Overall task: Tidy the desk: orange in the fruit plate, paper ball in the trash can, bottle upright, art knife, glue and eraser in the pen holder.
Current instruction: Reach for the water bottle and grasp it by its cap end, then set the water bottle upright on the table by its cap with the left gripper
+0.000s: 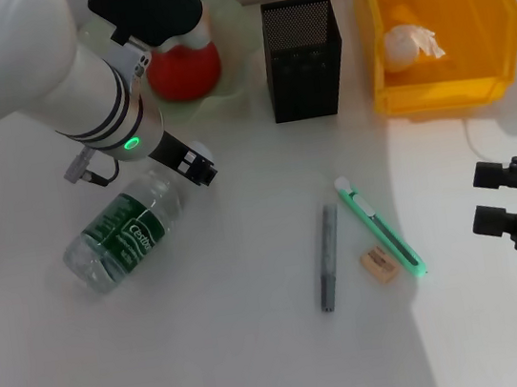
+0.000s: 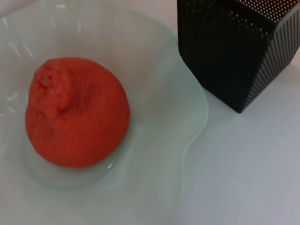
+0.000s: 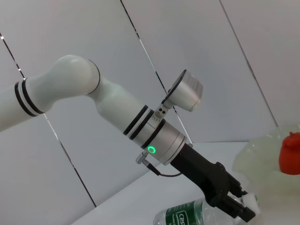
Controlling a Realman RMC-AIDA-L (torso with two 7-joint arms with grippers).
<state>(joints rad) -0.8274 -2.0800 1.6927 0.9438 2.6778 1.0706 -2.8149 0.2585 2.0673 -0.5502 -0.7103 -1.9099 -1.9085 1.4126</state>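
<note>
The clear bottle [image 1: 124,233] with a green label lies on its side at the left. My left gripper [image 1: 195,164] is down at its white cap end, also seen in the right wrist view as the left gripper [image 3: 234,206] by the bottle [image 3: 187,218]. The orange [image 1: 183,69] rests in the pale fruit plate [image 1: 234,76]; up close, the orange [image 2: 75,117] fills only part of the plate [image 2: 159,93]. A white paper ball [image 1: 408,45] lies in the yellow trash can [image 1: 446,90]. The green art knife [image 1: 383,238], grey glue stick [image 1: 328,256] and eraser [image 1: 378,263] lie mid-table. My right gripper [image 1: 488,197] hovers open at the right.
The black mesh pen holder [image 1: 304,57] stands between plate and trash can, close to the plate's rim as the left wrist view shows the pen holder [image 2: 234,51]. My left arm's bulky white links cover the table's back left corner.
</note>
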